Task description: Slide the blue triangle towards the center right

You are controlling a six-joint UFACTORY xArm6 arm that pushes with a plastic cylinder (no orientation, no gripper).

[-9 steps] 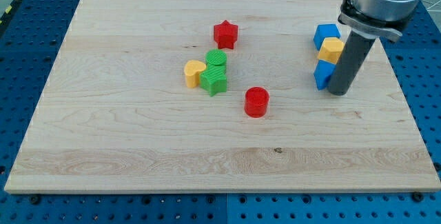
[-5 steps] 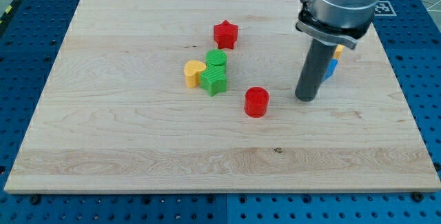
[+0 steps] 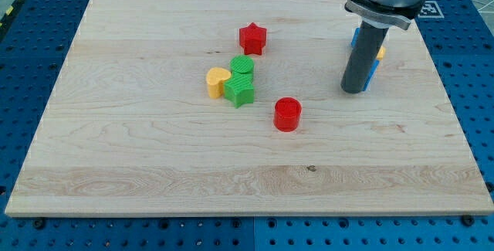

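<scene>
My tip [image 3: 353,91] rests on the wooden board [image 3: 154,166] at the centre right. The rod hides most of three blocks behind it. A sliver of a blue block, the triangle [image 3: 373,75], shows at the rod's right edge, touching or nearly touching it. A bit of a yellow block [image 3: 380,52] shows above that. A strip of another blue block [image 3: 354,36] shows at the rod's upper left. My tip stands at the left side of the blue triangle.
A red star [image 3: 252,39] lies at the upper middle. A yellow heart [image 3: 216,82], a green cylinder [image 3: 242,66] and a green star-like block [image 3: 240,91] are clustered at the middle. A red cylinder [image 3: 287,114] lies left of my tip.
My tip swung from the blue triangle's right side down and left around it, then moved back up and right to its left side. The blocks look unmoved.
</scene>
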